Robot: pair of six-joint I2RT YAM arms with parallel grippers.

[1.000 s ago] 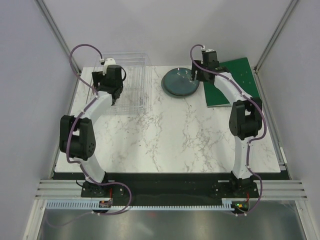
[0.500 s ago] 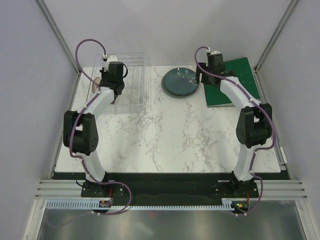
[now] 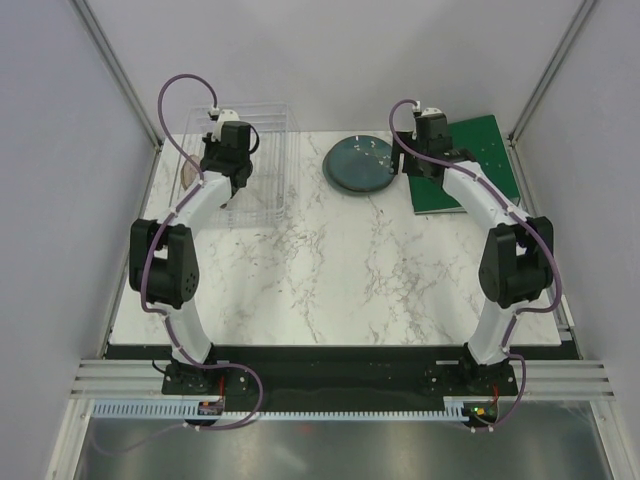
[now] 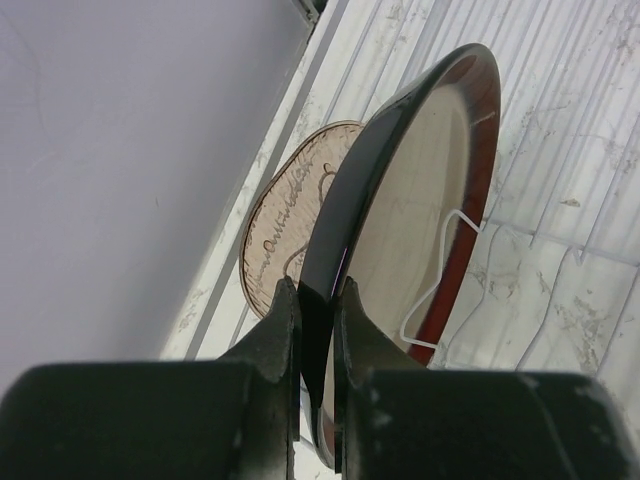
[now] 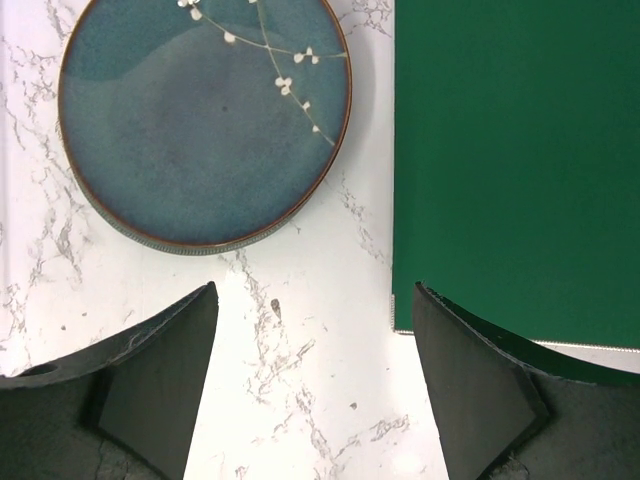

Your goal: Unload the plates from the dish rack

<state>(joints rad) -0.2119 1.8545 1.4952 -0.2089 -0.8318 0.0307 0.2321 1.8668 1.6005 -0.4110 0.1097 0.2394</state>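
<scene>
Since a second ago my right arm has drawn back toward the green board (image 5: pixel 520 160). My left gripper (image 4: pixel 318 295) is clamped on the reddish-brown plate (image 4: pixel 420 200), which stands on edge in the dish rack (image 4: pixel 560 150), centre frame. Behind it is perhaps another plate (image 4: pixel 280 230). My right gripper (image 5: pixel 313 295) is spread wide and holds nothing. The grey-green plate (image 5: pixel 205 120) lies flat beyond it, upper left.

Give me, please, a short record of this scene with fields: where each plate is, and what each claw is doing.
left claw: shut on the rim of the reddish-brown plate
reddish-brown plate: on edge, at the dish rack; lifted or resting, cannot tell
blue-grey plate: flat on the table, outside the rack
right claw: open, empty, above the table between the blue-grey plate and the green board
</scene>
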